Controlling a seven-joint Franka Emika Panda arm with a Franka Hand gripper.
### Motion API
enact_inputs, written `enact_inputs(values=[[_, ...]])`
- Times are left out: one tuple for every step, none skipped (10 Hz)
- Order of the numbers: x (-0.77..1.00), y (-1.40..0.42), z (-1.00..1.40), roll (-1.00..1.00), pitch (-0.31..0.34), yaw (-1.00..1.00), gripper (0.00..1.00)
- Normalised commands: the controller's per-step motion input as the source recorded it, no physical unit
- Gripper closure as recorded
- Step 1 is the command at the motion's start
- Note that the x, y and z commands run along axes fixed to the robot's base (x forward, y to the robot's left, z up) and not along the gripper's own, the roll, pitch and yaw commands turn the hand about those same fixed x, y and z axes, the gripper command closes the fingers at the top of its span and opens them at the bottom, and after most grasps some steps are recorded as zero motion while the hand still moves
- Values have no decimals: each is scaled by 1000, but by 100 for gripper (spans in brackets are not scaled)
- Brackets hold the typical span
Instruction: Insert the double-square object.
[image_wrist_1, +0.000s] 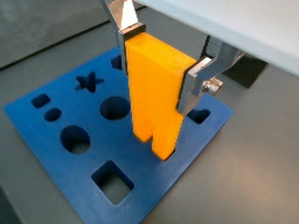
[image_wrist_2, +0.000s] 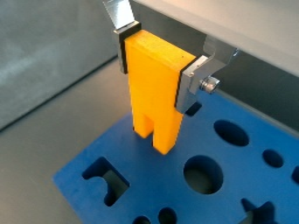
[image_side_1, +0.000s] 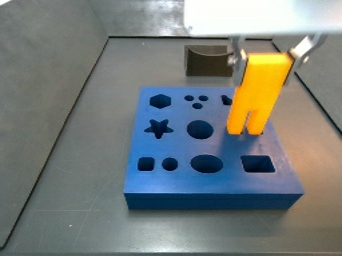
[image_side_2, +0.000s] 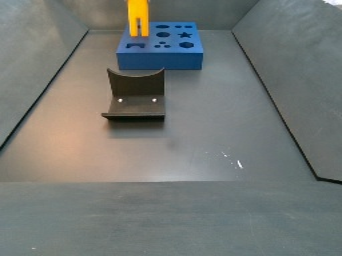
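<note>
The double-square object (image_wrist_1: 158, 101) is a tall yellow-orange block held upright, solid end up, its two prongs pointing down. My gripper (image_wrist_1: 158, 74) is shut on its upper part, one silver finger (image_wrist_1: 126, 39) on each narrow side. It shows the same way in both wrist views (image_wrist_2: 158, 92), gripper (image_wrist_2: 155, 72). The prong tips hang over the blue board (image_wrist_1: 47, 131), near its edge by a square hole (image_wrist_1: 114, 184); I cannot tell whether they touch it. In the side views the object (image_side_1: 254, 95) (image_side_2: 138, 15) stands over the board (image_side_1: 201, 195) (image_side_2: 167, 60).
The board has several cut-out holes: star (image_side_1: 158, 128), round (image_side_1: 206, 163), square (image_side_1: 257, 163). The dark fixture (image_side_1: 207, 60) stands on the floor beside the board, also seen in a side view (image_side_2: 134, 95). Grey walls (image_side_2: 40, 80) enclose the floor.
</note>
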Motion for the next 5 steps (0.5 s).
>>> enact_inputs(values=[[0, 0, -554, 164, 0, 0, 100], [0, 0, -563, 163, 0, 0, 100], [0, -6, -580, 147, 0, 0, 100], [0, -11, -614, 106, -1, 0, 100], [0, 0, 0, -19, 0, 0, 100]])
